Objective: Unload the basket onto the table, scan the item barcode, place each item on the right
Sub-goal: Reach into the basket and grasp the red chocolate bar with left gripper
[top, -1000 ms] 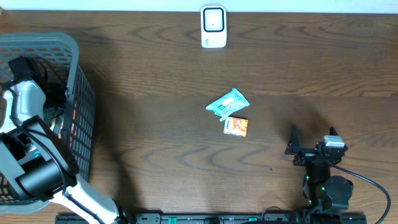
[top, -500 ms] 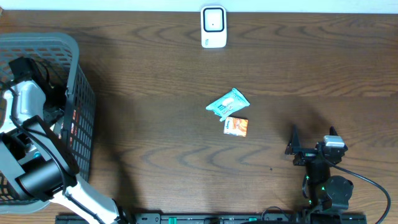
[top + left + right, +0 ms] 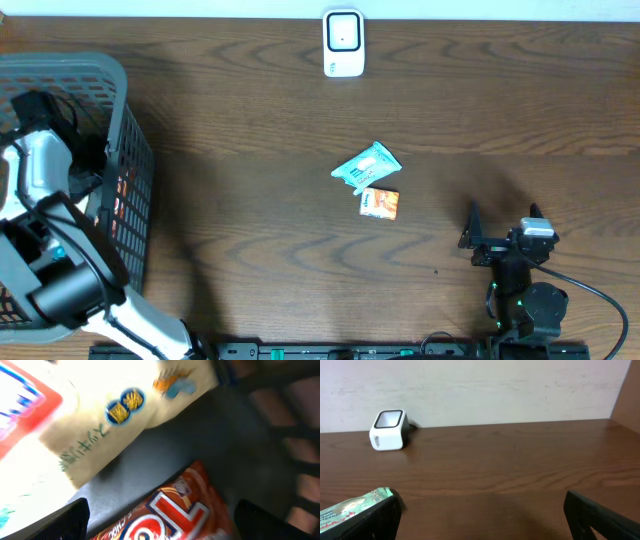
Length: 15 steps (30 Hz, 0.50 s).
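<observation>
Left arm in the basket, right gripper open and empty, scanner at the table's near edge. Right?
One slip: the scanner stands at the far edge of the table, not the near one; the overhead view shows it. The rest holds.

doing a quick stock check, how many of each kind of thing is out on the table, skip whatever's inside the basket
packets: 2 (teal packet, orange packet)
scanner: 1
basket: 1
total: 4
</observation>
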{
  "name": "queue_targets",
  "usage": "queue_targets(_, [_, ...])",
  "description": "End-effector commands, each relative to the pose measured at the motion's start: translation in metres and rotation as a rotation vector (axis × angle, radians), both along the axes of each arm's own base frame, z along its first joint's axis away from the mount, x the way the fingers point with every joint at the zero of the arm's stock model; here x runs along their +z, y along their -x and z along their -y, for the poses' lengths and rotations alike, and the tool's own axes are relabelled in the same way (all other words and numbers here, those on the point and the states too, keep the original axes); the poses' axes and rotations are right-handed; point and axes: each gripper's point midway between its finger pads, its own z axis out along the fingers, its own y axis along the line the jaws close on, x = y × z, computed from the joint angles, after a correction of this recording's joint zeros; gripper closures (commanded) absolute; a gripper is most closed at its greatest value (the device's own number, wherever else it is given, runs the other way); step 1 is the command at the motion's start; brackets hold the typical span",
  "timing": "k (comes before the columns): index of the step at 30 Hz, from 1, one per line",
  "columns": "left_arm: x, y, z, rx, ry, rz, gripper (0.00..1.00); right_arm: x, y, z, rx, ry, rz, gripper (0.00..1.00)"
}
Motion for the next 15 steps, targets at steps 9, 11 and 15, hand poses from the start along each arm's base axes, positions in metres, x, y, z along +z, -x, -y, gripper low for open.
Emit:
queue_targets(9, [0.074, 0.007, -0.018, -0.017, -0.191, 0.101, 0.02, 0.0, 0.0, 0.002, -0.007, 0.015, 0.001, 0.01])
queue_targets(11, [0.065, 0.013, -0.012, -0.127, -0.196, 0.058, 0.02, 0.0, 0.0, 0.002, -0.007, 0.014, 0.001, 0.01])
queue_targets(15, [0.042, 0.028, -0.003, -0.292, -0.198, -0.014, 0.02, 0.0, 0.0, 0.002, -0.007, 0.015, 0.001, 0.01])
